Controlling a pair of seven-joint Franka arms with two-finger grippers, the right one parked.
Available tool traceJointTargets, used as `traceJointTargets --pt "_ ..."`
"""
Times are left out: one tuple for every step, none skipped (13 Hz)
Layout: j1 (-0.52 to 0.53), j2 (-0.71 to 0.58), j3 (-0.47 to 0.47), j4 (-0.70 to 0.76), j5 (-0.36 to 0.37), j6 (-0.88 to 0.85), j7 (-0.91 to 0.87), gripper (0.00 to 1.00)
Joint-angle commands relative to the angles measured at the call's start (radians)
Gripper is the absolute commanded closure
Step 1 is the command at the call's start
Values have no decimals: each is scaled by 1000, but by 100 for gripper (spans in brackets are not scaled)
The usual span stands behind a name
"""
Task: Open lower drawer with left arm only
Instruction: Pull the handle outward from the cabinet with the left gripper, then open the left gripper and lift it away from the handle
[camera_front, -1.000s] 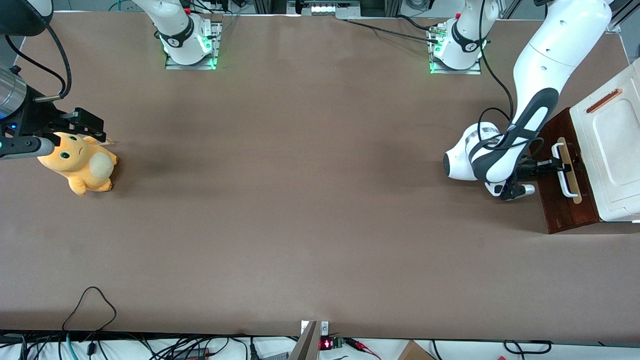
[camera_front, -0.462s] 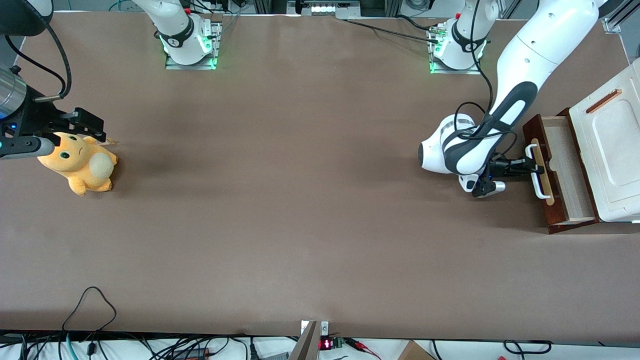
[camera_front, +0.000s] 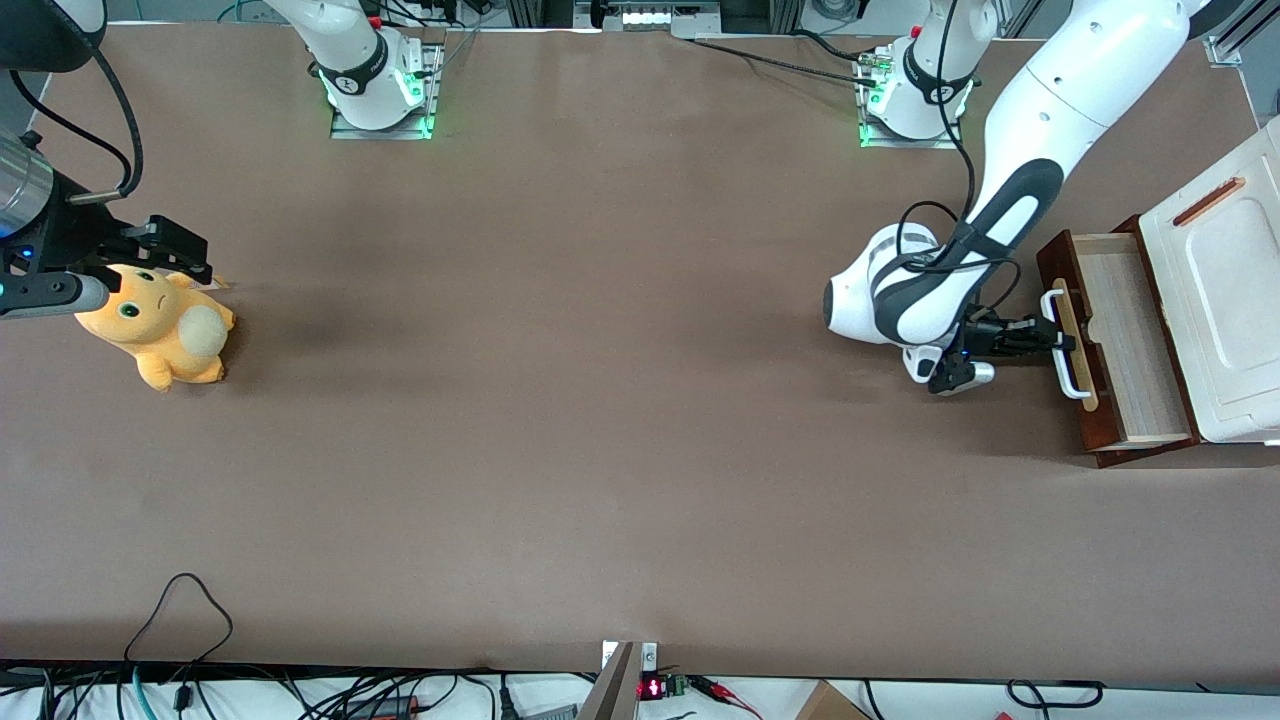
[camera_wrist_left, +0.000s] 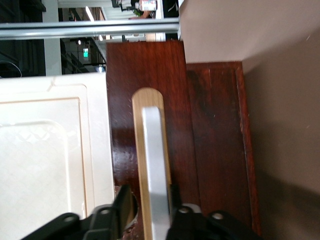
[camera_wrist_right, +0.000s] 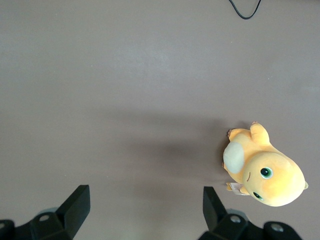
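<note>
The lower drawer (camera_front: 1130, 330) stands pulled out from under the white cabinet top (camera_front: 1220, 300), and its pale wood inside shows. Its dark reddish-brown front (camera_wrist_left: 175, 100) carries a white bar handle (camera_front: 1076, 386) on a pale wood strip (camera_wrist_left: 139, 150). The left arm (camera_front: 1010, 200) reaches down in front of the drawer. Its black gripper (camera_front: 1060, 340) is at the middle of the handle. In the left wrist view the gripper (camera_wrist_left: 148, 192) has one finger on each side of the handle (camera_wrist_left: 156, 150), closed in on it.
An orange plush toy (camera_front: 160, 325) lies toward the parked arm's end of the table and also shows in the right wrist view (camera_wrist_right: 265, 172). The two arm bases (camera_front: 905, 95) stand at the table edge farthest from the front camera. Cables hang at the nearest edge.
The drawer has slid out from closed to well open. The left arm and gripper have moved with the handle away from the cabinet, most of it in the first half second.
</note>
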Motion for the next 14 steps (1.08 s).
traceJointTargets --pt "-3 -25 -6 23 -11 9 34 1" --pt "-3 -42 -8 42 -66 29 34 1" --pt "-2 -81 -20 93 -217 72 35 1" --pt "-3 -112 -41 165 -375 111 45 1" --pt "-6 -151 -42 202 -455 147 108 1" --pt "-8 -186 -42 211 -473 173 183 0" --pt "-8 -223 -40 217 -510 191 231 0" --pt "-8 -273 -35 230 -574 219 273 0" --pt "-8 -315 -32 263 -649 227 337 0" --pt "-11 -362 -13 294 -721 227 415 0" --pt "-27 -414 27 324 -814 225 508 0" --pt "-43 -459 82 363 -911 225 591 0" --pt "-61 -499 145 403 -1026 225 670 0" --pt "-81 -531 209 430 -1129 225 725 0"
